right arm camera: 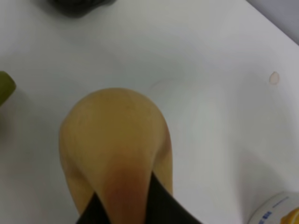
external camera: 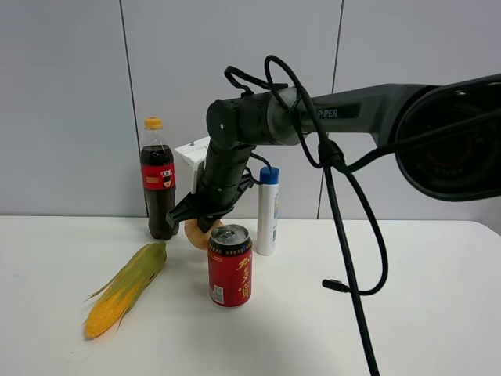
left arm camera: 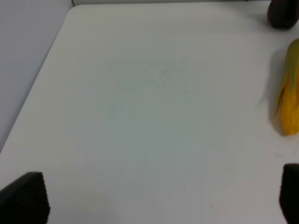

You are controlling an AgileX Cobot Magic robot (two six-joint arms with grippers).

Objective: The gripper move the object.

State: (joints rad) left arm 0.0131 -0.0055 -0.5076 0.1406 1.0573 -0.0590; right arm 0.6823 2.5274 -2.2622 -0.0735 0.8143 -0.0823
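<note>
The object, a small round tan-orange fruit (external camera: 196, 234), is just behind the red can (external camera: 229, 265) and next to the cola bottle's base. My right gripper (external camera: 202, 220), a black clamp with a white bracket, reaches across from the right and is shut on it. In the right wrist view the fruit (right arm camera: 114, 149) fills the middle, with black fingers (right arm camera: 161, 205) against it. I cannot tell whether it touches the table. My left gripper (left arm camera: 159, 196) is open and empty over bare white table, and does not show in the exterior view.
A cola bottle (external camera: 159, 188) and a white bottle with a blue cap (external camera: 268, 210) stand at the back. A yellow corn cob (external camera: 125, 288) lies front left and shows in the left wrist view (left arm camera: 289, 98). A black cable (external camera: 344, 258) hangs from the right arm.
</note>
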